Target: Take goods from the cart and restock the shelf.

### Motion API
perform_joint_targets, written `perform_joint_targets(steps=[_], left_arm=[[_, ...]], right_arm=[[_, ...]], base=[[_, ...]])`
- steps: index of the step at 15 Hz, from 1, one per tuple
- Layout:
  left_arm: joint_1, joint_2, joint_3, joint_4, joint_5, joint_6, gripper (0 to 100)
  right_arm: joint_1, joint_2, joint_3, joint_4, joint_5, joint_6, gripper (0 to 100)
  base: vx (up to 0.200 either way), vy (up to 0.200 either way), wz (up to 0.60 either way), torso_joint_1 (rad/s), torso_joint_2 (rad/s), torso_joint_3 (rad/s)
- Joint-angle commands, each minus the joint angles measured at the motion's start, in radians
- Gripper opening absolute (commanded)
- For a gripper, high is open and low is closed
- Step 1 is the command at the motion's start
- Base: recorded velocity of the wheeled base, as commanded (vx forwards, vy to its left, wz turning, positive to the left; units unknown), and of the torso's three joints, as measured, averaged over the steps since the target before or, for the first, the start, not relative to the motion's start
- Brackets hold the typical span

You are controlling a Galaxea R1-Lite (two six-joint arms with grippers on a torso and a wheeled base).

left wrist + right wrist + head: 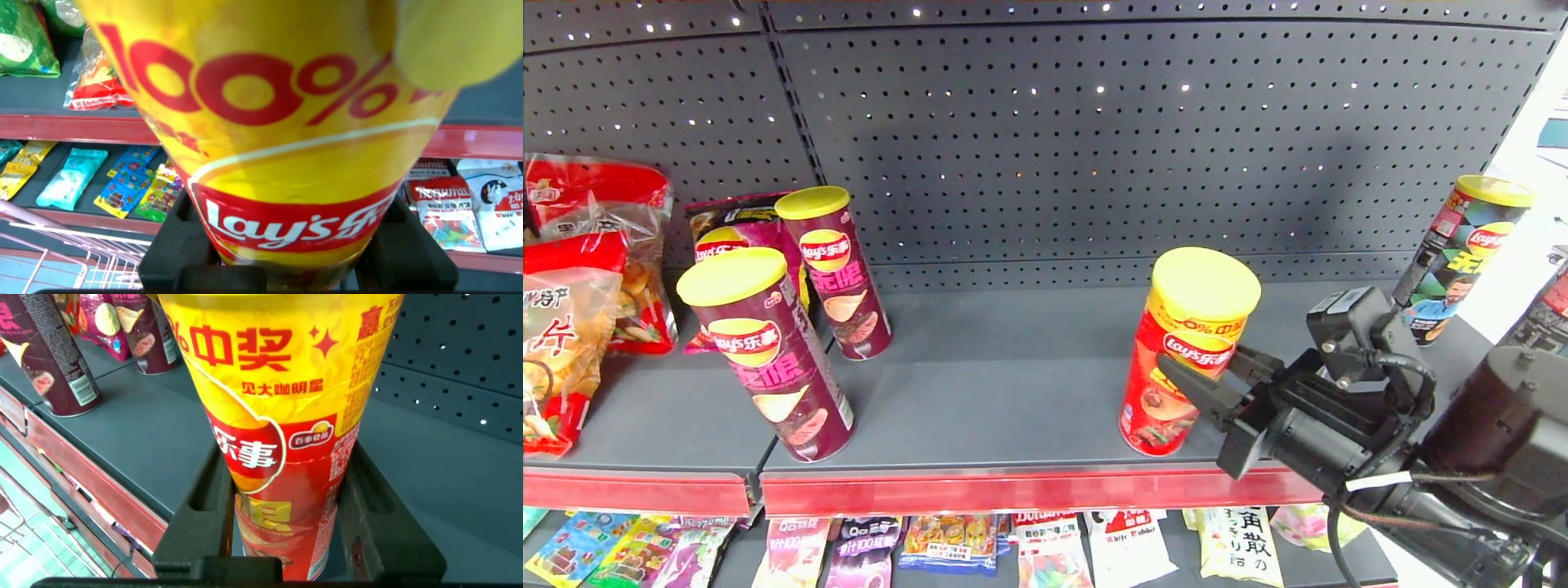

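Grey pegboard shelf (pixel 1013 384) | right gripper (pixel 1205 369) jaws pinching chip can (pixel 1192 327), upright near shelf front | left gripper (pixel 286 265) jaws clamping second can (pixel 286 147) | likely light, slick, crushable: hold mid-body, gently

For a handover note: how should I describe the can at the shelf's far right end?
Find the grey shelf with the red front edge; the can stands at its right end, past the right gripper. Its body is black and green; the red can and purple cans share only its yellow lid.
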Motion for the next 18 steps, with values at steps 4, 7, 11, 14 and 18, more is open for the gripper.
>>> perform_joint_targets(steps=[4,7,11,14,18], left_arm=[[0.001,0.000,0.002,0.000,0.001,0.000,0],[0.001,0.000,0.000,0.000,0.001,-0.002,0],[0.001,-0.002,0.002,0.000,0.001,0.000,0],[-0.001,-0.016,0.005,0.003,-0.001,0.003,0],[-0.001,-0.023,0.037,0.000,-0.022,0.026,0]], right_arm=[[-0.002,0.023,-0.009,0.004,-0.006,-0.001,100],[-0.001,0.022,-0.012,0.004,-0.007,-0.001,100],[-0.001,0.000,0.001,0.004,-0.009,0.002,100],[-0.001,-0.052,0.058,0.004,-0.012,0.002,100],[0.005,-0.145,0.135,-0.002,-0.003,-0.015,100]], base=[[0.000,0.000,0.00,0.000,0.00,0.000],[0.000,0.000,0.00,0.000,0.00,0.000],[0.000,0.000,0.00,0.000,0.00,0.000],[0.000,0.000,0.00,0.000,0.00,0.000],[0.000,0.000,0.00,0.000,0.00,0.000]])
